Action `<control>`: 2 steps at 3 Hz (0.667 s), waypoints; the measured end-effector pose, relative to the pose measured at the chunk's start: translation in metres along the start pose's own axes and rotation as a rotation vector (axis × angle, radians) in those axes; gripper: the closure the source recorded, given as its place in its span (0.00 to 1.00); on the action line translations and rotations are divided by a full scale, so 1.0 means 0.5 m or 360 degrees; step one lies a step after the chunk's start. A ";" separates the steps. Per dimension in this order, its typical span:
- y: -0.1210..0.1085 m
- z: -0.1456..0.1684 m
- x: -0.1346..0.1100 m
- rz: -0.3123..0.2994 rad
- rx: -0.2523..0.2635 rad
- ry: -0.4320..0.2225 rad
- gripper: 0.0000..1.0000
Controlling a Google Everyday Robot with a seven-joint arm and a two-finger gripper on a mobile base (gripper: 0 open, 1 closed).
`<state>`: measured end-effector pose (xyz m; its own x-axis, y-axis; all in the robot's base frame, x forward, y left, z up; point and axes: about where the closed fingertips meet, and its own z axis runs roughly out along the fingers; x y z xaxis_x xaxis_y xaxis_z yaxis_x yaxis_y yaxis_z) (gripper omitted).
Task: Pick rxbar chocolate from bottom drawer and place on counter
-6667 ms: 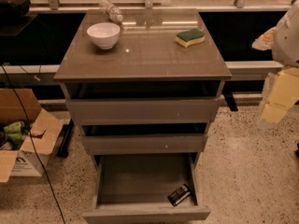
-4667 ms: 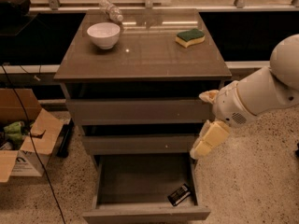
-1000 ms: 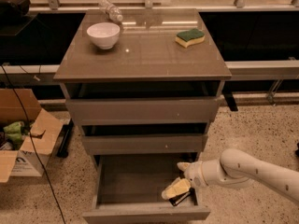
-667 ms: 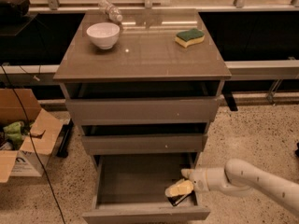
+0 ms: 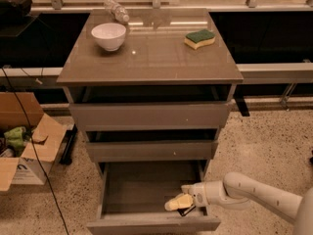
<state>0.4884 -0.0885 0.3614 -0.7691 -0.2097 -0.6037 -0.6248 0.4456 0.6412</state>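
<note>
The bottom drawer [image 5: 146,192] is pulled open below two other grey drawers. My gripper [image 5: 179,202] reaches into its right front corner from the right, its pale yellow fingers low over the drawer floor. The rxbar chocolate [image 5: 186,211] lies right under the gripper; only a small black corner of it shows beneath the fingers. The glossy grey-brown counter [image 5: 151,58] is the cabinet's top slab, well above the gripper.
A white bowl [image 5: 108,35], a green-and-yellow sponge [image 5: 199,38] and a plastic bottle [image 5: 116,10] lie on the counter. A cardboard box [image 5: 22,141] stands on the floor to the left. A black cable [image 5: 34,153] hangs down at the left.
My arm has swung from beside the cabinet down into the bottom drawer. Over the last second the gripper sank lower onto the rxbar, now covering most of it.
</note>
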 end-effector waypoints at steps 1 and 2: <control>-0.038 0.048 0.000 -0.0051 0.0065 0.0027 0.00; -0.085 0.082 0.002 -0.0152 0.0202 0.0069 0.00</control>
<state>0.5196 -0.0721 0.3140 -0.7140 -0.2924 -0.6361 -0.6753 0.5277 0.5154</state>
